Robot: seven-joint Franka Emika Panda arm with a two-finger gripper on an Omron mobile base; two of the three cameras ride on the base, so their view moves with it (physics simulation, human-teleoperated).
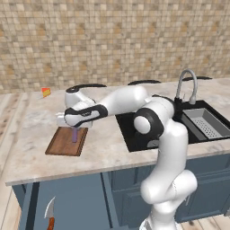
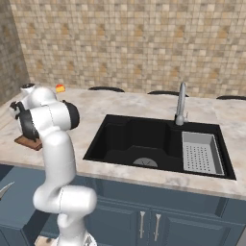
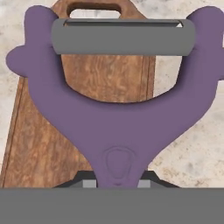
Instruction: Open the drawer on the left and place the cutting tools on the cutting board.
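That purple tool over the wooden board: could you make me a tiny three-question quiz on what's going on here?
1. True or false: the end effector is shut on the purple tool.
2. What lies directly beneath the purple tool? A) the sink B) the cutting board C) the floor
3. Fill in: the knife lies in the open ____ below the counter.

Key: 1 true; 2 B; 3 drawer.
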